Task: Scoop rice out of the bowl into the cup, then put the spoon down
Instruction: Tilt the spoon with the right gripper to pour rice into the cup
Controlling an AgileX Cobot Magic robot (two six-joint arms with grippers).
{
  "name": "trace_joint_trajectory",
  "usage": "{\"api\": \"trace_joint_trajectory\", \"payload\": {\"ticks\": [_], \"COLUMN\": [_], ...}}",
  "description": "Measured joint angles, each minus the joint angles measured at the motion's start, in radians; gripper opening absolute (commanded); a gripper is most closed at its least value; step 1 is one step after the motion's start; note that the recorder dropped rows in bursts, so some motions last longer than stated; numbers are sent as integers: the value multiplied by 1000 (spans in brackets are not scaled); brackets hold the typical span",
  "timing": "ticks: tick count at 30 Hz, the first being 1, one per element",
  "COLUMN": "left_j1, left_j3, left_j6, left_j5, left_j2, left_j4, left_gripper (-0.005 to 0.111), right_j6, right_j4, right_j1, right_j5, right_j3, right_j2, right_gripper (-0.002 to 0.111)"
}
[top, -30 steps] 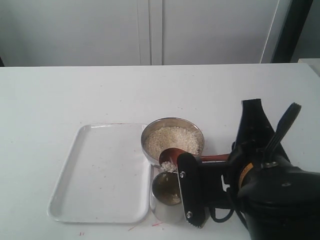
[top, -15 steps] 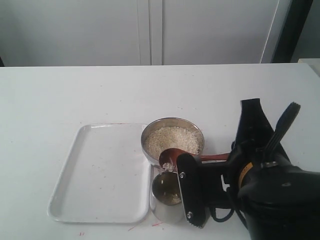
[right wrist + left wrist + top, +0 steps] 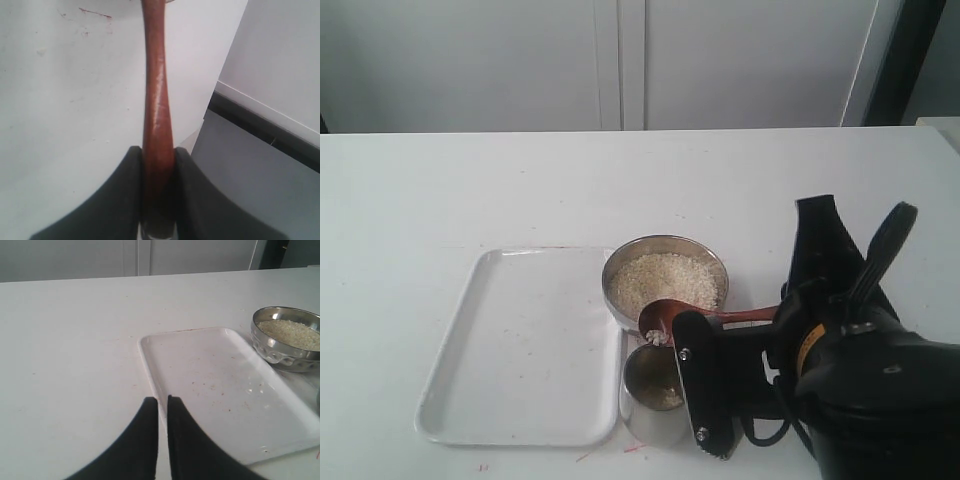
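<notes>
Spoon [image 3: 705, 313] tipped over cup [image 3: 652, 385], load almost gone.
Right gripper [image 3: 157, 150] clamps the handle and holds the head above the cup, just in front of the bowl [image 3: 660, 240] of rice [image 3: 665, 278]. A second ago a white heap sat on the head; now only a few grains cling there (the rest has likely dropped into the cup). This pour looks finished; setting the spoon down remains. Left gripper [image 3: 162, 401] hangs over the tray [image 3: 145, 347] edge, jaws slightly open, empty.

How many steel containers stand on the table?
2. The bowl with rice stands right of the white tray; the cup stands just in front of it, partly behind the right arm.
</notes>
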Motion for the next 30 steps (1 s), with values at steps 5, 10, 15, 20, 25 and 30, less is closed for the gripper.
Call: {"api": "trace_joint_trajectory", "payload": {"ticks": [5,10,15,20,25,30], "left_j1": [0,0,0,0,0,0], "left_j3": [0,0,0,0,0,0], "left_j6": [0,0,0,0,0,0], "left_j5": [0,0,0,0,0,0], "left_j2": [0,0,0,0,0,0], "left_j4": [0,0,0,0,0,0], "left_gripper": [14,14,14,14,14,14], "right_j6": [0,0,0,0,-7,-7], "right_j4": [-11,-40,15,-60,-94,-86], "right_j1": [0,0,0,0,0,0], "right_j5": [0,0,0,0,0,0], "right_j3": [0,0,0,0,0,0], "right_j2": [0,0,0,0,0,0], "right_gripper": [0,0,0,0,0,0]}}
